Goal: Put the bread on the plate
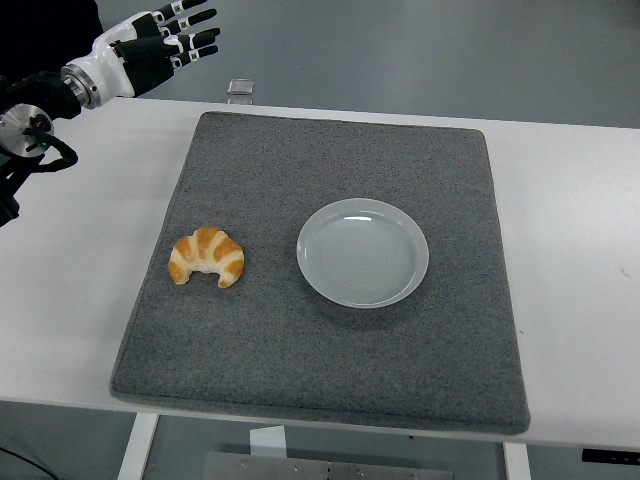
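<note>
A golden croissant [208, 256] lies on the left part of the grey mat [330, 160]. To its right, near the mat's middle, sits an empty pale plate [363, 251]. My left hand [168, 36] hovers at the top left, beyond the table's far edge, with its fingers spread and nothing in them. It is well above and behind the croissant. The right arm does not show.
The mat lies on a white table [90, 250]. A small clear object [239, 89] sits at the table's far edge, just behind the mat. Grey floor shows beyond the table.
</note>
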